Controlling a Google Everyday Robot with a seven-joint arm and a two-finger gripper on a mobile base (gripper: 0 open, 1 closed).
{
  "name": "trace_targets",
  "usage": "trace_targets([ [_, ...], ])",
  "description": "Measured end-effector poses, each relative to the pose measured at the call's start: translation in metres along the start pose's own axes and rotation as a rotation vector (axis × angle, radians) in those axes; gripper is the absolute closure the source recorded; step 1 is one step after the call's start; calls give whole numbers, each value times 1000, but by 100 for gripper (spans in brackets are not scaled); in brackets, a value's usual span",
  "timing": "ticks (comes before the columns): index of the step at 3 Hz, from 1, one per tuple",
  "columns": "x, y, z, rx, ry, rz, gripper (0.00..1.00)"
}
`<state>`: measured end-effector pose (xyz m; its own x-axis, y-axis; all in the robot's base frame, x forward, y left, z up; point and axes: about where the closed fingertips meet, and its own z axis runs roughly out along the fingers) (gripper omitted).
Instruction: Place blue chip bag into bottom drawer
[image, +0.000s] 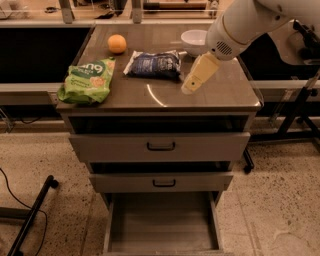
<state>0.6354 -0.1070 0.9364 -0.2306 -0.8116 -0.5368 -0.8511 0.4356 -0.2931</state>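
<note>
The gripper (191, 86), its opening impossible to tell, is hovering just right of the blue chip bag (152, 64), which is lying ungrasped on the tabletop (220, 97). The bottom drawer (162, 227) is standing open below.

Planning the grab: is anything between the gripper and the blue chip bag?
Nothing visible. The gripper hangs just right of the blue chip bag, only bare cabinet top between them. The white bowl sits behind the gripper, off that line.
</note>
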Motion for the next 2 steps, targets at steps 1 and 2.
trace_targets([
  [1, -4, -15, 29, 4, -4, -8, 0],
  [2, -13, -31, 56, 7, -13, -11, 0],
])
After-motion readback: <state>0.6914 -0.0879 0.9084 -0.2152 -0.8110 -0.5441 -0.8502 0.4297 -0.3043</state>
